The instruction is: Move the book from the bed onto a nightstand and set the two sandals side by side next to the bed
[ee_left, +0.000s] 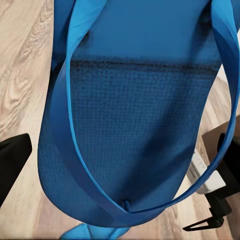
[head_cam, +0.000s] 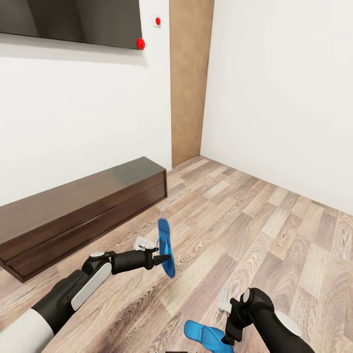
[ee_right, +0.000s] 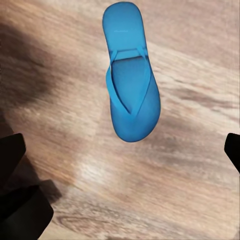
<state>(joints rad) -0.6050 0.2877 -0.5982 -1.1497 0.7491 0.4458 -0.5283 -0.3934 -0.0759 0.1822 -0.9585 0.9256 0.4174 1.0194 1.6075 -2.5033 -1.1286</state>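
Nearest in the head view, the right arm bends in from the lower right corner, its forearm angled down and its right gripper (head_cam: 229, 338) pointing at the wood-plank floor (head_cam: 255, 230). Just beside it lies one blue sandal (head_cam: 206, 336), flat on the floor with its strap side up. In the right wrist view that sandal (ee_right: 131, 75) lies whole on the planks ahead of the gripper, and the two dark fingers (ee_right: 12, 155) stand spread wide at either edge of the picture, apart from the sandal and touching nothing.

A little farther, the left arm reaches from the lower left, forearm nearly level and stretched toward the middle of the room. Its left gripper (head_cam: 161, 258) meets the second sandal (head_cam: 165, 247), which stands on edge, raised off the floor with its sole nearly upright. In the left wrist view this sandal (ee_left: 135, 130) sits very close to the camera, between the dark fingers (ee_left: 14, 160); the fingers stand wide apart, clear of the edge of the sole.

Beyond, a long dark glossy bench-like unit (head_cam: 73, 215) runs along the white wall (head_cam: 73, 108). Farthest, a wooden door panel (head_cam: 189, 83) stands in the corner, and a dark screen (head_cam: 68, 22) hangs high on the wall.
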